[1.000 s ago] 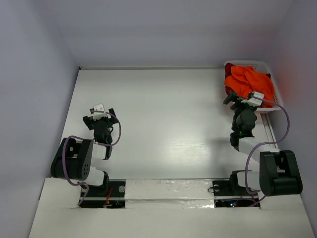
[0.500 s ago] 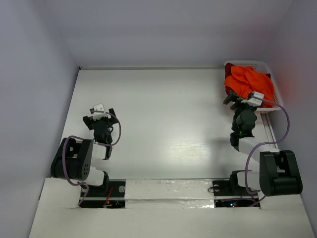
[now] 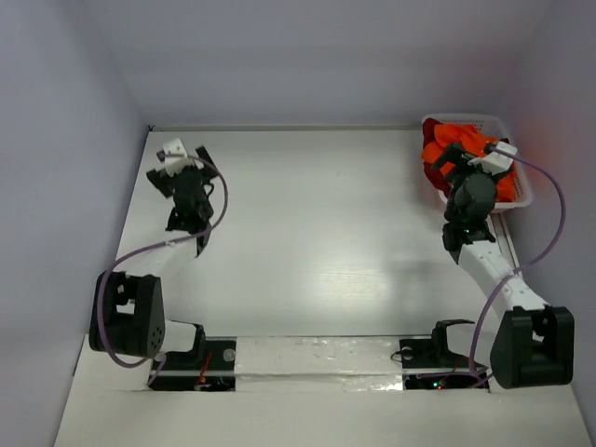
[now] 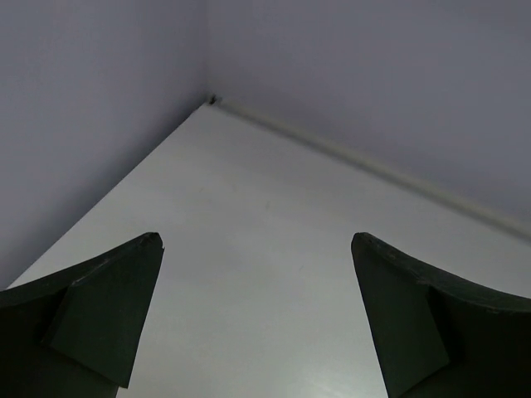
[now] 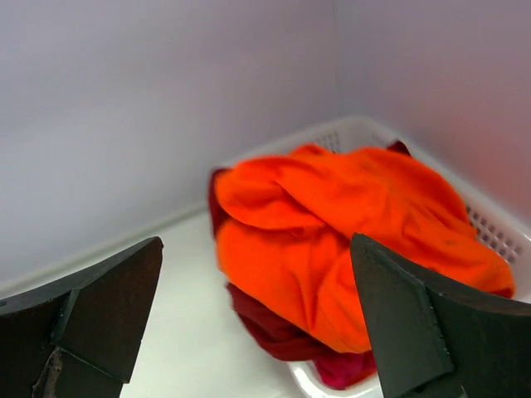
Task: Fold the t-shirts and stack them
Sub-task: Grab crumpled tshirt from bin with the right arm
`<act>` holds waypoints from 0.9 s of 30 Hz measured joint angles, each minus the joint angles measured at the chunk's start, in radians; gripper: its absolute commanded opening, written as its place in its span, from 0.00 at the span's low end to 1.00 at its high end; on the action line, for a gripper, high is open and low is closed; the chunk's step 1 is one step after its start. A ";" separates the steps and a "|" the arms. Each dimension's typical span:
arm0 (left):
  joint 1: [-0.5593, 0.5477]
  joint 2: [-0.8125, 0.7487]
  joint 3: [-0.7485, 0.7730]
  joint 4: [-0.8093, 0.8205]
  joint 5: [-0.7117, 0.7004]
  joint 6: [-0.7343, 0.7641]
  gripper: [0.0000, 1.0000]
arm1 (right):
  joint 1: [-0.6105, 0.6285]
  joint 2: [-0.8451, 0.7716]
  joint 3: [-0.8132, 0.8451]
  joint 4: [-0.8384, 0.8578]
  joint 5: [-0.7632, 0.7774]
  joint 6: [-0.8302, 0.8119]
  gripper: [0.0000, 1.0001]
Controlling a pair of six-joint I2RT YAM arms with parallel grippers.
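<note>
Two grippers, jaws spread wide on both, nothing held. Left gripper (image 4: 255, 242) sits over the bare white table (image 4: 249, 191), upper left of the top view. Right gripper (image 5: 255, 242) faces the white lattice basket (image 5: 496, 234) at upper right. Orange t-shirt (image 5: 332, 215) is heaped in it on a dark red t-shirt (image 5: 264, 327).

this looks like a robotics lab test cell, not a home. a plain white worktop (image 3: 317, 242) is closed in on three sides by bare pale lilac walls (image 3: 307, 56), like a booth. the left arm (image 3: 158, 259) and the right arm (image 3: 494, 275) are bolted at its near edge, with purple cables (image 3: 563, 209) looping free and wiring open at the bases. the household things are a white plastic basket (image 3: 523, 191) holding crumpled t-shirts (image 3: 456, 140), in the far right corner.
</note>
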 measured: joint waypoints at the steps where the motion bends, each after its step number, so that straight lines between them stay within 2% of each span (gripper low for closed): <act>1: -0.003 -0.003 0.084 -0.070 0.014 -0.027 0.99 | 0.001 -0.030 0.017 -0.027 -0.005 0.006 1.00; 3: -0.018 -0.034 0.238 -0.219 0.049 -0.089 0.99 | 0.002 -0.111 0.051 -0.116 -0.009 0.037 1.00; 4: -0.025 -0.053 0.268 -0.260 0.064 -0.112 0.99 | 0.002 -0.134 0.074 -0.153 -0.003 0.053 1.00; 10: -0.056 -0.165 0.339 -0.469 0.231 -0.196 0.99 | 0.002 -0.146 0.354 -0.479 0.060 0.172 1.00; 12: -0.080 -0.197 0.360 -0.517 0.230 -0.216 0.99 | 0.002 -0.153 0.423 -0.555 0.071 0.206 1.00; 19: -0.111 -0.387 0.432 -0.612 0.390 -0.171 0.99 | 0.002 -0.293 0.449 -0.668 -0.038 0.238 1.00; 24: -0.111 -0.538 0.443 -0.580 0.463 -0.147 0.99 | 0.002 -0.301 0.558 -0.711 -0.224 0.231 1.00; 27: -0.117 -0.524 0.576 -0.619 0.539 -0.116 0.99 | 0.002 -0.283 0.641 -0.746 -0.257 0.262 1.00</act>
